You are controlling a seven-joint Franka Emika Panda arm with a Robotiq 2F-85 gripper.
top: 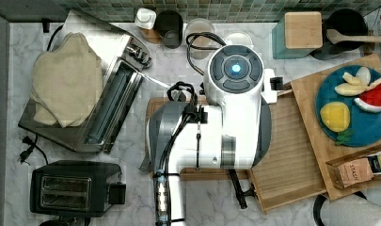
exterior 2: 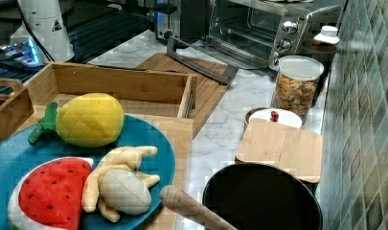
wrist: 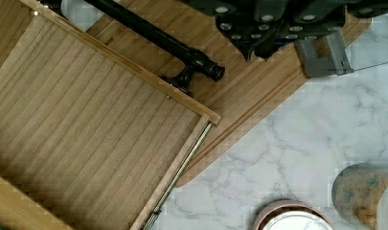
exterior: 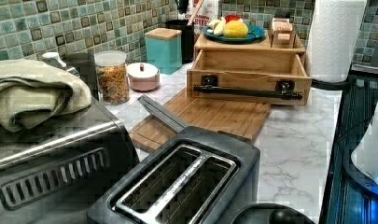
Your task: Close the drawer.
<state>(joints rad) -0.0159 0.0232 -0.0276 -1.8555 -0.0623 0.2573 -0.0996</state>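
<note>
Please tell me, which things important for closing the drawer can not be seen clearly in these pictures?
- Gripper: in the wrist view it is cut off by the picture's edge, so its finger state is unclear; in the top view the arm hides it.
- Drawer: the arm covers part of it in the top view.
- Drawer's inner back: hidden under the shelf in the left view.

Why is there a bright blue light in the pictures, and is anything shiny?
In the top view, the blue glow is a lit spot on the robot arm. In the right view, blue light shines at the arm's base, and the toaster oven glints. In the left view, the open drawer looks evenly lit, with a dark shadow under its handle.
</note>
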